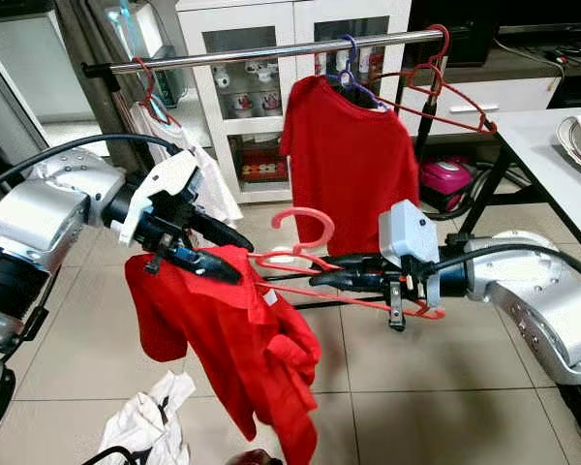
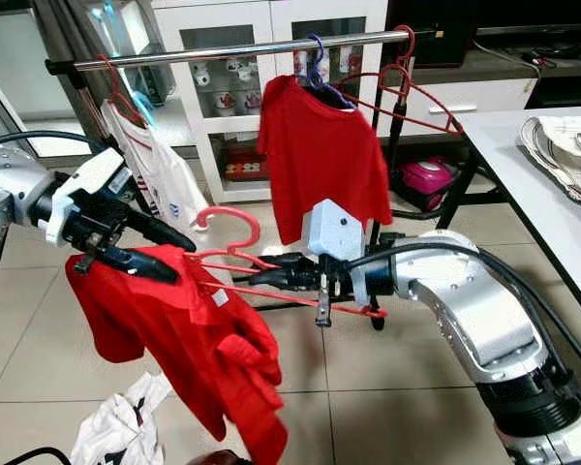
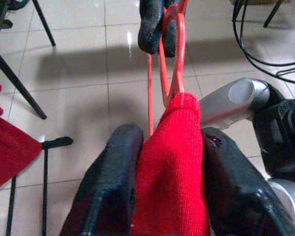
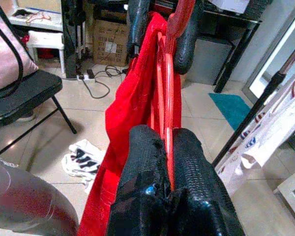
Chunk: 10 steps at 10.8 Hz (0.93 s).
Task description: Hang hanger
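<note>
Red shirt (image 1: 234,339) drapes half-on pink-red hanger (image 1: 305,254).

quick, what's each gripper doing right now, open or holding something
Left gripper: open around the red shirt at the shoulder.
Right gripper: shut on the red hanger.

The rail (image 1: 271,50) was shiny metal, the hanger (image 1: 305,260) glossy red plastic, the shirt (image 1: 237,339) matt knitted cloth, the floor (image 1: 397,387) glossy tile
</note>
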### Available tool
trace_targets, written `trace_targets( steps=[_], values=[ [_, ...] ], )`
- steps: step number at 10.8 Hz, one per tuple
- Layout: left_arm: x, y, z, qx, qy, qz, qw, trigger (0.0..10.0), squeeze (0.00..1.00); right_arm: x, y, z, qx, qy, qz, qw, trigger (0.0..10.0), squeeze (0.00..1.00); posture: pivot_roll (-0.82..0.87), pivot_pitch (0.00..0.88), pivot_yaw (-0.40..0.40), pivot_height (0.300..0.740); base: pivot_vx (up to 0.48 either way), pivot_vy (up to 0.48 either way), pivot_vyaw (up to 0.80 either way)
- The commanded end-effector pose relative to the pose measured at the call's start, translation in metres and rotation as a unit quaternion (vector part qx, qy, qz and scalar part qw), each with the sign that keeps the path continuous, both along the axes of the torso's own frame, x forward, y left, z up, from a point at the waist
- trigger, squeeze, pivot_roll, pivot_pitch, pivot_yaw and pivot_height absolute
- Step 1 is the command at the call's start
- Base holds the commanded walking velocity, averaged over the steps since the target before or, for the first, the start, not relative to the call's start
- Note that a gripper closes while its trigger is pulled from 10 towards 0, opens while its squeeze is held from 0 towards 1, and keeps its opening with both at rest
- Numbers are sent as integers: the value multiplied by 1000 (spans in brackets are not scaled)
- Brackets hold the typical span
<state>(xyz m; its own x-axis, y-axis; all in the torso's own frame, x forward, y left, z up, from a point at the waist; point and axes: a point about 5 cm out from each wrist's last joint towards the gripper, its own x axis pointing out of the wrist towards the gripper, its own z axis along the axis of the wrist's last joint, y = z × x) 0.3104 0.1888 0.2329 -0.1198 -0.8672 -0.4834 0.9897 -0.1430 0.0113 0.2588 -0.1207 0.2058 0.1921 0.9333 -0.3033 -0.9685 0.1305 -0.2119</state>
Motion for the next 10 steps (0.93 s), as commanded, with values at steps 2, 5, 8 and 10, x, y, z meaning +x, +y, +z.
trace_targets(
  steps=[2,5,8,10],
  values=[
    [-3,4,5,-2,3,3,1000,0,0,-3,8,9,10,-18,26,999,10000,0,-15,0,122,740,0,0,0],
    [-4,5,4,-3,14,9,1000,0,0,-3,9,9,10,-18,28,999,10000,0,-17,0,120,740,0,0,0],
    [-7,4,3,-6,23,6,1000,0,0,-3,8,9,10,-16,29,999,10000,0,-20,0,118,740,0,0,0],
    [-8,4,3,-6,25,6,1000,0,0,-1,8,10,10,-18,30,999,10000,0,-21,0,114,740,0,0,0]
  ],
)
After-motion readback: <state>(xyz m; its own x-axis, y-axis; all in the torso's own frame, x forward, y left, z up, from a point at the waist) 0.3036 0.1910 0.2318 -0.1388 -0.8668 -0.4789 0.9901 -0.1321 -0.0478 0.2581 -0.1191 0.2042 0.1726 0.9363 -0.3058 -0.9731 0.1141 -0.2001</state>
